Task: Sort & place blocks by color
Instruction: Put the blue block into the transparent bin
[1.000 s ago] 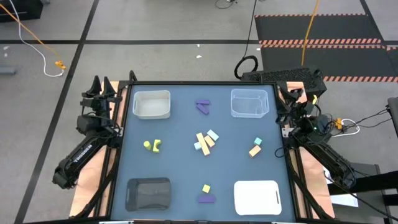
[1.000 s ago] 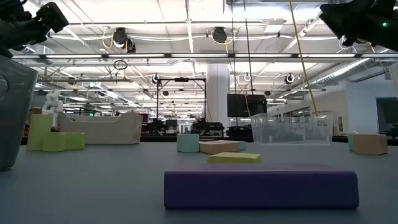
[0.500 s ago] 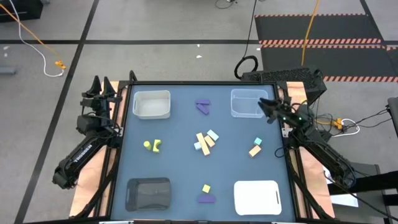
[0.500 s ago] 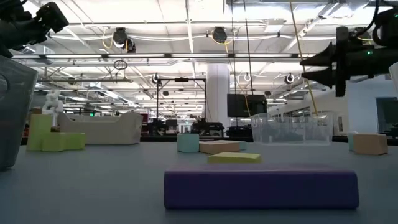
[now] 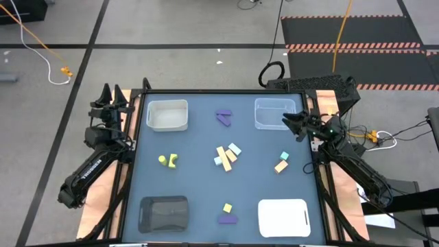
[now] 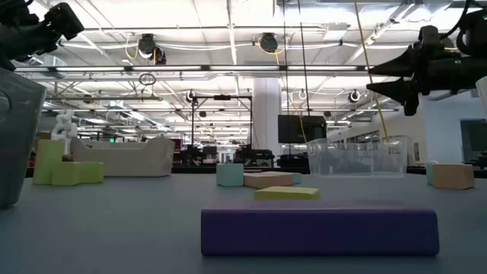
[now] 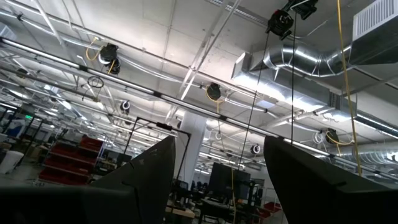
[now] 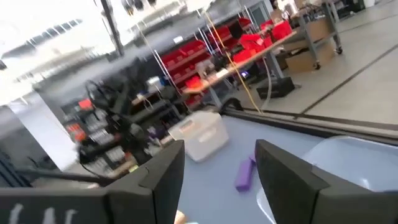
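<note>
The blocks lie scattered on the blue table. A purple wedge sits at the far middle. A cluster of yellow, teal and salmon pieces is at the centre, with yellow-green pieces to its left and a salmon and a teal block to its right. A yellow cube and a purple bar lie near the front. My right gripper is open, high over the clear tray's near right corner, pointing toward the table's left. My left gripper is open, parked beyond the left edge and pointing up.
Four trays stand toward the corners: a white tub far left, a clear tub far right, a black tray near left and a flat white tray near right. Bare table lies between the block groups.
My right gripper has swung from its upright rest at the table's right edge out toward the table's left, tipping to about level, and now hovers by the clear tub. No block has moved.
</note>
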